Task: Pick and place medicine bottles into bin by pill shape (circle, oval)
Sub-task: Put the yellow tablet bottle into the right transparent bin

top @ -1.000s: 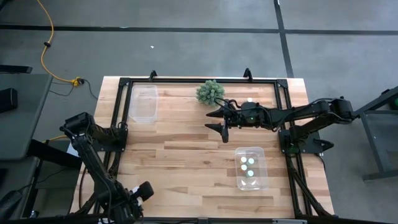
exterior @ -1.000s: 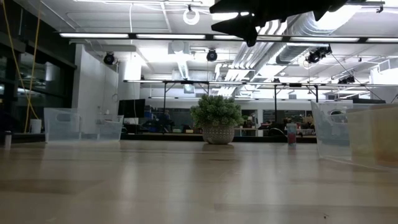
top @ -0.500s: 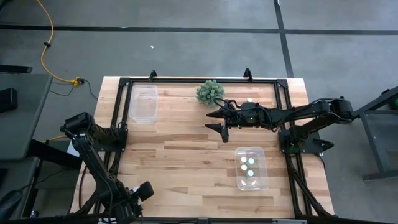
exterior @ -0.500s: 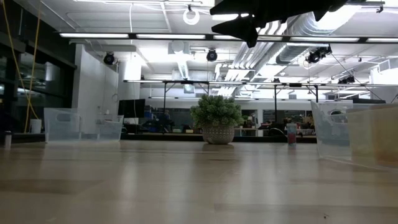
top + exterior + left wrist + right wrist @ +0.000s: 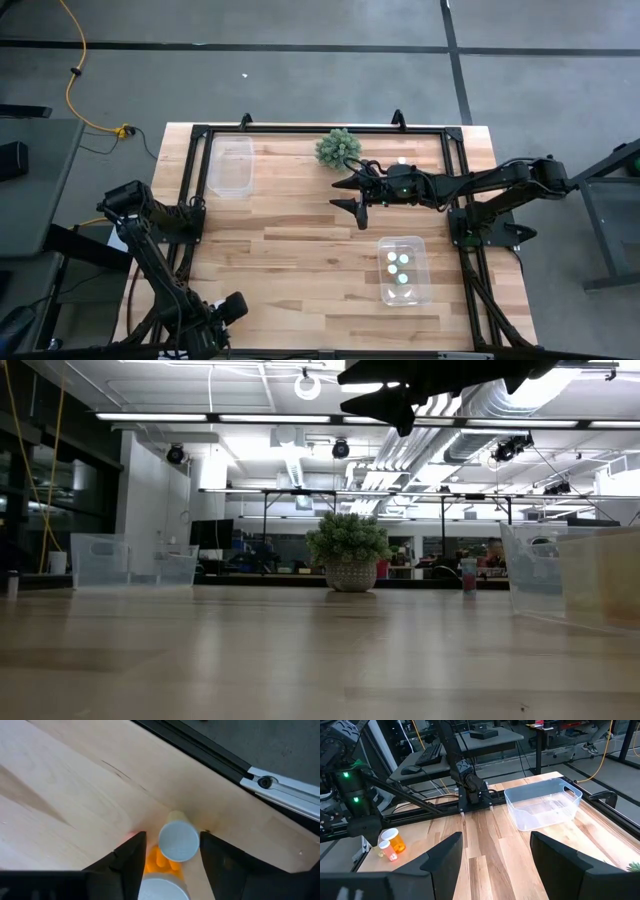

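Note:
My left gripper (image 5: 172,836) points down at the table's near left corner (image 5: 228,308). It is open, and its fingers stand on either side of an upright medicine bottle (image 5: 178,840) with a white cap. A second bottle (image 5: 162,889) with an orange body lies just behind it, between the fingers. The right wrist view shows two bottles (image 5: 392,842) beside the left arm. Held level, high over the table's middle, my right gripper (image 5: 338,194) is open with nothing in it. A clear bin (image 5: 403,270) at the near right holds several white-capped bottles. Another clear bin (image 5: 230,165) stands far left. My left gripper comes at the bottle from above, with its fingers pointing down on either side of the white cap (image 5: 178,840). One finger (image 5: 207,850) meets the cap's outline, and a gap shows at the other finger. Whether it touches, I cannot tell. The bottle stands on the table.
A spiky green plant ball (image 5: 338,148) in a pot stands at the far middle. A black frame rail (image 5: 210,755) runs along the table's edge close to the left gripper. One small bottle (image 5: 468,575) stands at the far right.

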Available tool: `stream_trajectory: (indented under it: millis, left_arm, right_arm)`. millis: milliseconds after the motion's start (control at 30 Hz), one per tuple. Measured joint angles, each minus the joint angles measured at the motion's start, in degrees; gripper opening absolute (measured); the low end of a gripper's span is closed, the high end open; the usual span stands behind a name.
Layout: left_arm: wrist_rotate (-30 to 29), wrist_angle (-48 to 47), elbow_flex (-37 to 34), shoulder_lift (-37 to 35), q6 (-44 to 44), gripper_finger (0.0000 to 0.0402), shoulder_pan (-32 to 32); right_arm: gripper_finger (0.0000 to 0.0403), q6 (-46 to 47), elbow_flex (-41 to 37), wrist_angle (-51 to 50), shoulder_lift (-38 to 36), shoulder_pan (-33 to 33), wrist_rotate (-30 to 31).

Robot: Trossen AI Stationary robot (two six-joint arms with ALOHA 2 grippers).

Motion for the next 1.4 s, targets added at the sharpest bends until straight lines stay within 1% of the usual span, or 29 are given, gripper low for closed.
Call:
stream_trajectory:
  millis: [467, 667, 900, 1067, 1300, 1400]
  left_arm:
    - [0.0, 1.5, 0.0, 0.0, -0.5, 0.0120, 0.0]
    - [0.0, 1.5, 0.0, 0.0, -0.5, 0.0105, 0.0]
    - [0.0, 1.4, 0.0, -0.1, -0.6, 0.0101, 0.0]
    - [-0.1, 0.9, 0.0, -0.6, -3.3, 0.0100, 0.0]
    - [-0.4, 1.0, 0.0, -3.7, -4.3, 0.0100, 0.4]
    - [-0.4, 1.0, 0.0, -6.2, -4.6, 0.0100, 0.9]
  right_arm:
    - [0.0226, 0.1, 0.0, -0.1, 0.0, 0.0, 0.0]
    - [0.0226, 0.1, 0.0, -0.1, 0.0, 0.0, 0.0]
    - [0.0226, 0.1, 0.0, -0.1, 0.0, 0.0, 0.0]
    - [0.0226, 0.2, 0.0, -0.1, 0.0, 0.0, 0.0]
    - [0.0226, 0.0, 0.0, -0.1, 0.0, 0.0, 0.0]
    - [0.0226, 0.0, 0.0, -0.1, 0.0, 0.0, 0.0]
